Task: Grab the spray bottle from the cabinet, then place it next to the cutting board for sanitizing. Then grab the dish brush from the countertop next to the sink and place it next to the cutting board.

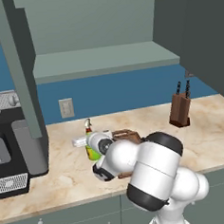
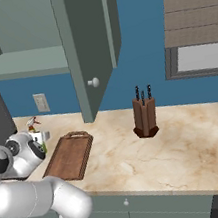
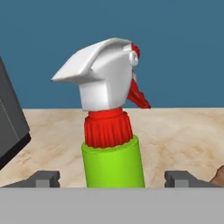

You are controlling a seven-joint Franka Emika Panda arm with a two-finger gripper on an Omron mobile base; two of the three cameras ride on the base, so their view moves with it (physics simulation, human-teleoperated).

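- The spray bottle (image 3: 113,131) stood upright on the worktop (image 1: 196,136), just at 9 o'clock of the cutting board (image 2: 69,156).
- The fingers (image 3: 43,179) stood apart, one either side of the green body and clear of it.
- The bottle looked light, rigid and smooth, so likely slippery and easy to tip.
- A hold on the straight green body below the red collar would suit best; the nozzle head looked awkward.
- The dish brush was yet to be fetched.

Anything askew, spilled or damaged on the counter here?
Nothing stands out. The spray bottle stands upright on the countertop beside the cutting board, between the open claw's fingertips.
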